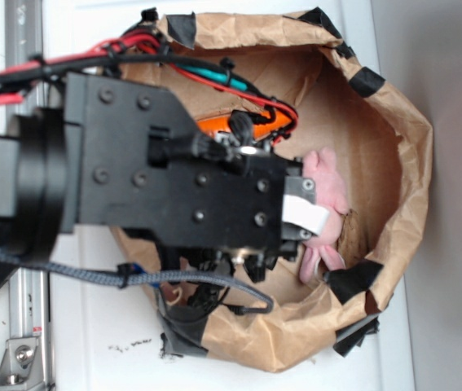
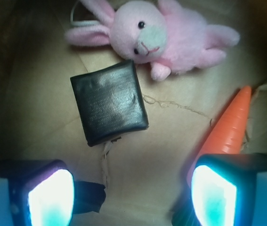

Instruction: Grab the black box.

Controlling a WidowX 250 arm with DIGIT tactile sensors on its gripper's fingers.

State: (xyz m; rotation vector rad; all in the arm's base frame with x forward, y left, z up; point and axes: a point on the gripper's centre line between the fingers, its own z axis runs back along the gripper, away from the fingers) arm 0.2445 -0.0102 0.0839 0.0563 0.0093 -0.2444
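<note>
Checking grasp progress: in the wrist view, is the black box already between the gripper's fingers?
No. The black box lies on the paper ahead of the open gripper, beside the pink plush bunny, untouched by either finger.

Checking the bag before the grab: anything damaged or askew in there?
The black box lies skewed, wrinkled and puffy, a frayed thread trailing beside it. The pink bunny and carrot look intact.

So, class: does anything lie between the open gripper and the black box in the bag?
Nothing visible does. In the wrist view, only bare brown paper lies between the gripper and the black box. The pink plush rabbit touches the box's far corner; the orange carrot lies off to the side.
</note>
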